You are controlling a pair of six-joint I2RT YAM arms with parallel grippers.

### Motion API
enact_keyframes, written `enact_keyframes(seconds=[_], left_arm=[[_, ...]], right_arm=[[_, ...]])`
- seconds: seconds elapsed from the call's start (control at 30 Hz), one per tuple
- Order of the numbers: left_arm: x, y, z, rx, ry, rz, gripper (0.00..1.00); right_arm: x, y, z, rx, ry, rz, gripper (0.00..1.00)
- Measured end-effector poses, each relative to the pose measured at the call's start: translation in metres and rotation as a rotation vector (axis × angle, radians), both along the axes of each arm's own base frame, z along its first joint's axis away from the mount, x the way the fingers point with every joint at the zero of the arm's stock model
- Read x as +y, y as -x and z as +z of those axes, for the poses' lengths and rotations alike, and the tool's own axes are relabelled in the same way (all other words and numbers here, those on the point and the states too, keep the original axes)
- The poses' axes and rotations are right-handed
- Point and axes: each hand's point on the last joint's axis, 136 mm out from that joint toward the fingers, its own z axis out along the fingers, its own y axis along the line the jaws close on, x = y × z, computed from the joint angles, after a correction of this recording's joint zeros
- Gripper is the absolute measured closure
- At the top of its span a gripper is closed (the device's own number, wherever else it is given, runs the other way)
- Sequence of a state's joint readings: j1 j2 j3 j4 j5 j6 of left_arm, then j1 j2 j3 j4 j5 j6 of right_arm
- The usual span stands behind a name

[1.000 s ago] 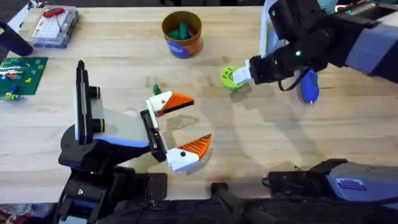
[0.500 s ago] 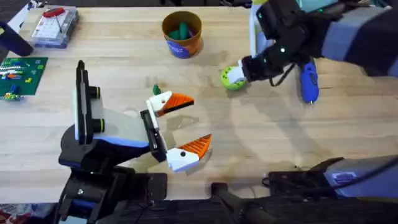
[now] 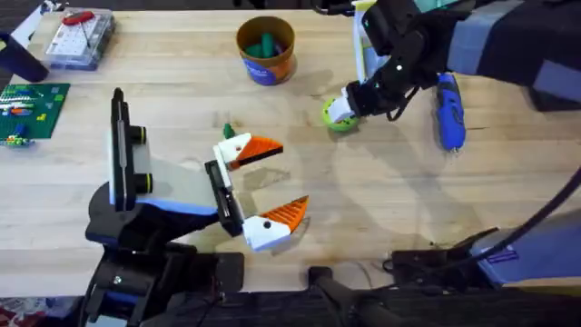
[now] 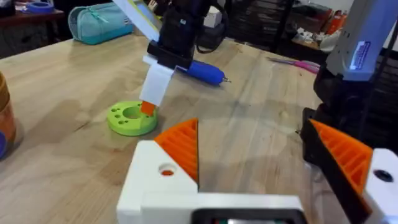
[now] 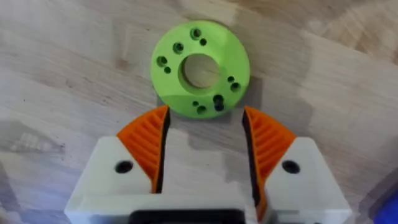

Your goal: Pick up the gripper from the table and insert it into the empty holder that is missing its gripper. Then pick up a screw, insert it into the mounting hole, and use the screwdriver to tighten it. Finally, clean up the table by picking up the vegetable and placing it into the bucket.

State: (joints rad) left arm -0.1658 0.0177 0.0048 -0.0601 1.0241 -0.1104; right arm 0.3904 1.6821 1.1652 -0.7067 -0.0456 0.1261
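**Closing in on the green ring**

Having slid leftward over the past second, right gripper (image 5: 202, 146) now hovering above the green ring (image 5: 200, 68), pads spread wide, holding nothing. Ring lying flat on the table (image 3: 381, 191), near the bucket (image 3: 266, 50). Grasp seemingly next.

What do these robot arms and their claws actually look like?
Both arms are black with pale blue-grey panels and thin black cables. Each ends in a two-finger claw: white blocky fingers faced with orange ribbed pads. The left gripper and right gripper look alike; a small green light glows on the right arm.
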Motion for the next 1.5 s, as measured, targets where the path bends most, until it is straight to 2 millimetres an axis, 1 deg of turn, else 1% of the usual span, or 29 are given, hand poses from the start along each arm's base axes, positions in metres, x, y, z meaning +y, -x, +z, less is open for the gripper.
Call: enact_keyframes(seconds=[0.13, 0.37, 0.63, 0.8, 1.1, 1.17, 1.3, 1.5], left_arm=[[0.0, 0.0, 0.0, 0.0, 0.0, 0.0, 0.011], [0.0, 0.0, 0.0, 0.0, 0.0, 0.0, 0.011], [0.0, 0.0, 0.0, 0.0, 0.0, 0.0, 0.011], [0.0, 0.0, 0.0, 0.0, 0.0, 0.0, 0.011], [0.0, 0.0, 0.0, 0.0, 0.0, 0.0, 0.011], [0.0, 0.0, 0.0, 0.0, 0.0, 0.0, 0.011], [0.0, 0.0, 0.0, 0.0, 0.0, 0.0, 0.011], [0.0, 0.0, 0.0, 0.0, 0.0, 0.0, 0.011]], right_arm=[[0.0, -0.001, -0.001, 0.001, 0.001, 0.0, 0.328], [0.0, 0.001, -0.017, 0.041, 0.017, 0.0, 0.328], [-0.003, -0.001, -0.015, 0.037, 0.035, -0.004, 0.328], [-0.003, -0.008, -0.008, 0.01, 0.042, -0.008, 0.328], [-0.005, -0.008, -0.007, 0.009, 0.048, -0.01, 0.331], [-0.005, -0.008, -0.007, 0.01, 0.05, -0.01, 0.371], [-0.005, -0.008, -0.007, 0.01, 0.052, -0.008, 0.488], [-0.005, -0.006, -0.007, 0.013, 0.054, -0.005, 0.548]])
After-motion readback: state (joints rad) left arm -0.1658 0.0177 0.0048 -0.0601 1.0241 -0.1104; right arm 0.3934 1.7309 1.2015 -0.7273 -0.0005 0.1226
